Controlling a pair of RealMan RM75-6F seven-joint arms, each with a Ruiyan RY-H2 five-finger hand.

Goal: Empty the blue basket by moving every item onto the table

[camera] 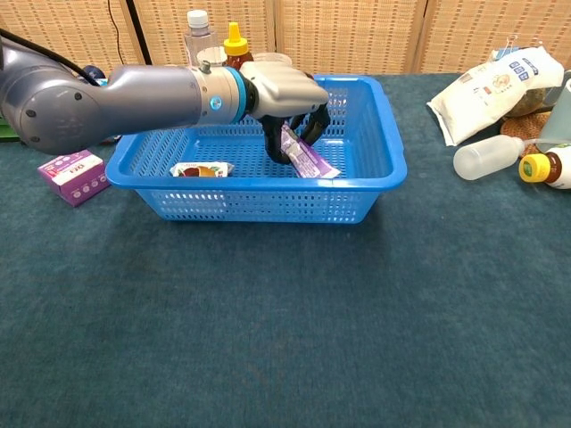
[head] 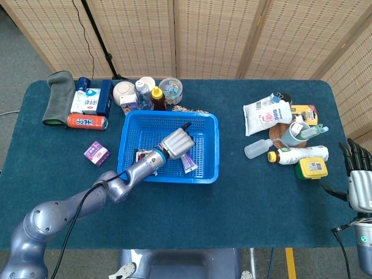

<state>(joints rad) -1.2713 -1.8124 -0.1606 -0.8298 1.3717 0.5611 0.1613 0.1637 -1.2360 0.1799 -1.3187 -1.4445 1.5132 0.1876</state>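
Left hand [camera: 284,96] pinching purple tube [camera: 308,157] above blue basket [camera: 376,183] at frame centre, right hand [head: 360,185] lower right, fingers spread, empty

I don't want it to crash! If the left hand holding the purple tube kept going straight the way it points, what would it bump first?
Probably the blue basket's far right wall. The left hand points up and right across it, holding the purple tube; depth is hard to judge.

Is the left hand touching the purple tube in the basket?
Touching. Chest view shows the left hand with fingers pinched on the purple tube, its upper end raised inside the blue basket.
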